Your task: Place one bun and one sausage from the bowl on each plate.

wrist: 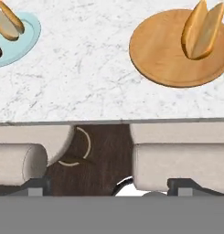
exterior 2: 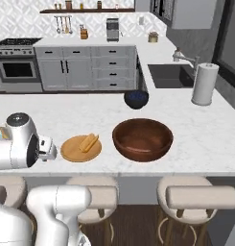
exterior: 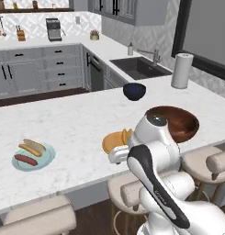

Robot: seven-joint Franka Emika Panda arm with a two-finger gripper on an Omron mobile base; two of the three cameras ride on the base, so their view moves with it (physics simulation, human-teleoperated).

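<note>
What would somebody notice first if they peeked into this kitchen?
Probably the big brown wooden bowl in the middle of the white marble counter. Just to its left in the right base view sits an orange wooden plate with a bun on it. Farther along is a pale blue plate holding another bun and a sausage.

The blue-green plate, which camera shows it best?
The left base view: the whole blue-green plate shows, with a bun and a sausage on it. The hand view cuts it off at the corner. The right base view gives a sliver behind the arm.
</note>
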